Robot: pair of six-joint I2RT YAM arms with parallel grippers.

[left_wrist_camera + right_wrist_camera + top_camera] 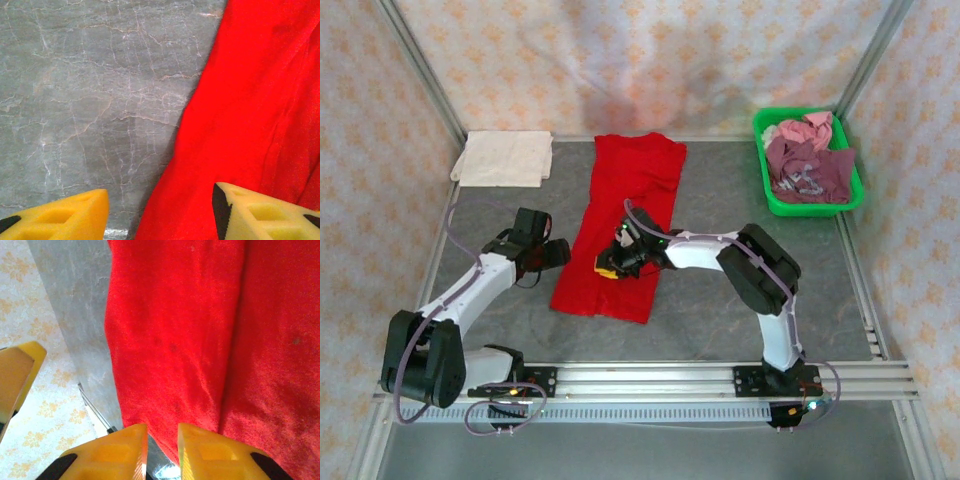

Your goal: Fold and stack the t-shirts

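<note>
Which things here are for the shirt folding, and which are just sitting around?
For the job: red t-shirt, laid out in the middle; cream-white t-shirt, folded, far left; maroon and pink t-shirts, heaped in the green basket.
Just lying about: green basket; grey table; patterned curtains.
</note>
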